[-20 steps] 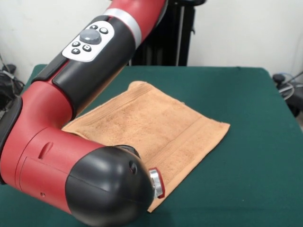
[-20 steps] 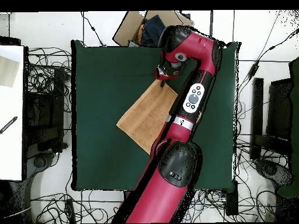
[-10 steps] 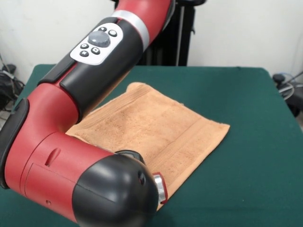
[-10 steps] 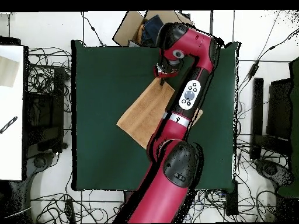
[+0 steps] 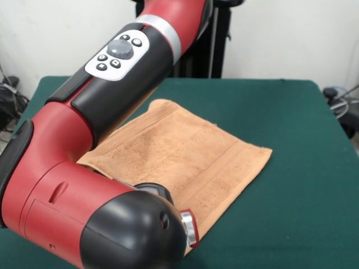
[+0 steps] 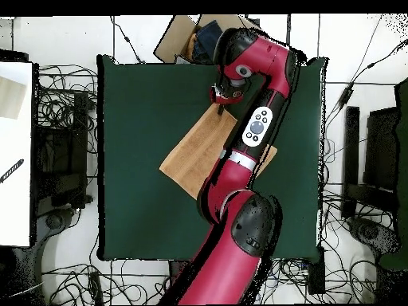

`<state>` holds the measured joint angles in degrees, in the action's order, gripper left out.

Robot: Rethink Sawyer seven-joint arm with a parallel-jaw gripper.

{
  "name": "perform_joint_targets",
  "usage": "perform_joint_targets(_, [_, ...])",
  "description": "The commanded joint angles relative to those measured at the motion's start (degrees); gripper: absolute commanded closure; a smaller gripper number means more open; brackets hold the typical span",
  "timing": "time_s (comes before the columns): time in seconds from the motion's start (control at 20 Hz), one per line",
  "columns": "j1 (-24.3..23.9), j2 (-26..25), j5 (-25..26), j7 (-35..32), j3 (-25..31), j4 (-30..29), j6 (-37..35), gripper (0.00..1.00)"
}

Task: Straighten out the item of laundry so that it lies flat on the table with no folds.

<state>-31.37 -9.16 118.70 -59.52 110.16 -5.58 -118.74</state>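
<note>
The towel (image 5: 185, 154) lies nearly flat on the tabletop (image 5: 297, 168); the gripper (image 6: 221, 102) hovers at its corner, probably to tug it; the jaws are closed.

Count, both views:
- Towels: 1, peach-orange towel (image 5: 188, 154), single item.
- Tables: 1, green-topped table (image 5: 291, 140).
- Robot arms: 1, red and black arm (image 5: 84, 168).
- Grippers: 1, gripper (image 6: 220, 96), seen overhead only.
- Button pads on arm: 1, white pad (image 5: 116, 51) carrying 6 visible controls.
- Cardboard pieces beyond table edge: 1, cardboard (image 6: 174, 38).
</note>
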Motion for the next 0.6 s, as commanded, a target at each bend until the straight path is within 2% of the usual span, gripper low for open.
perform_joint_targets(0.05, [0.9, -7.0, 6.3, -4.5, 9.0, -0.7, 25.5, 1.0])
perform_joint_targets(0.6, [0.3, -7.7, 10.7, -3.9, 13.2, -0.7, 25.6, 1.0])
